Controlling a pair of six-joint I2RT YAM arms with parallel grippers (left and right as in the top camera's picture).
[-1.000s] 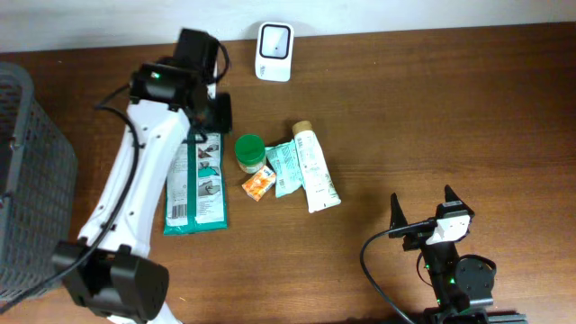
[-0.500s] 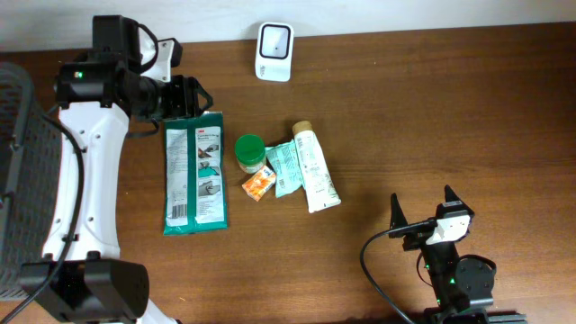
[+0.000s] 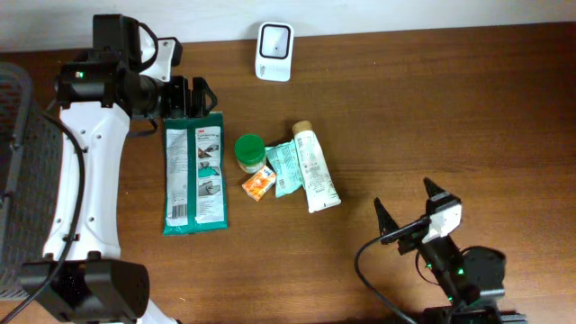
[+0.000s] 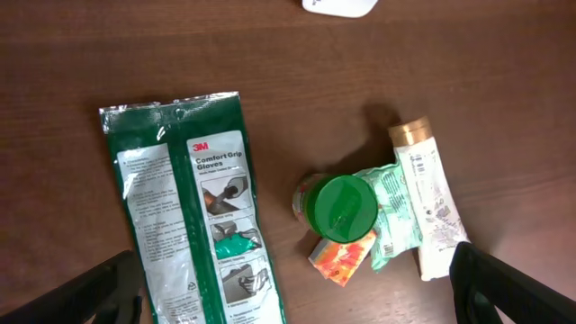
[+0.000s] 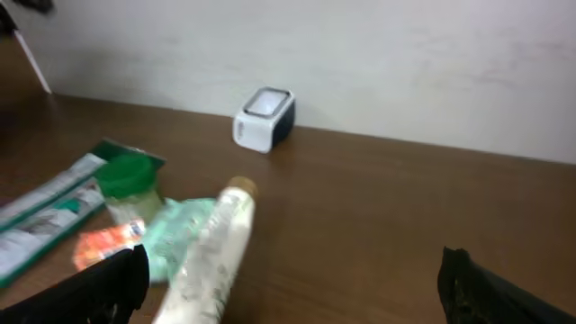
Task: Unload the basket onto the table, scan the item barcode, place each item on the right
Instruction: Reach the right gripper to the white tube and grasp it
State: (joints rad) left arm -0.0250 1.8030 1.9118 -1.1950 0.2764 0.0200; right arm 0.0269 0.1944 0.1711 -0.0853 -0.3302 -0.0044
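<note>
Two arms and nothing in hand on either one, so here's how I read the layout. Far left of the scanner (image 3: 274, 39) sits a dark mesh basket (image 3: 13, 180), probably the drop-off for stuff once it's scanned. Closer in, left of the scanner and level with it, the left gripper (image 3: 191, 97) hovers with its fingers spread wide and nothing between them, right over the top edge of the glove pack (image 3: 193, 175). That pack lies flat on the table (image 3: 468, 108), label side up, below-left of the scanner, and I'd guess it's the item in play since that arm is parked over it. I can make out a barcode on the face that shows, but I can't tell whether it needs a flip before scanning. Below the scanner is a tight little cluster: a green-lidded jar (image 3: 250, 151), an orange sachet (image 3: 258, 185) touching it, a green pouch (image 3: 286, 168), and a white tube (image 3: 315, 171) leaning along the pouch's right edge. They look bunched up as a waiting queue. The scanner itself sits at the back edge, window facing up, so items get passed over it. Well below-right of the scanner, the right gripper (image 3: 408, 205) is also wide open and empty, aimed toward the cluster, already on the move.
</note>
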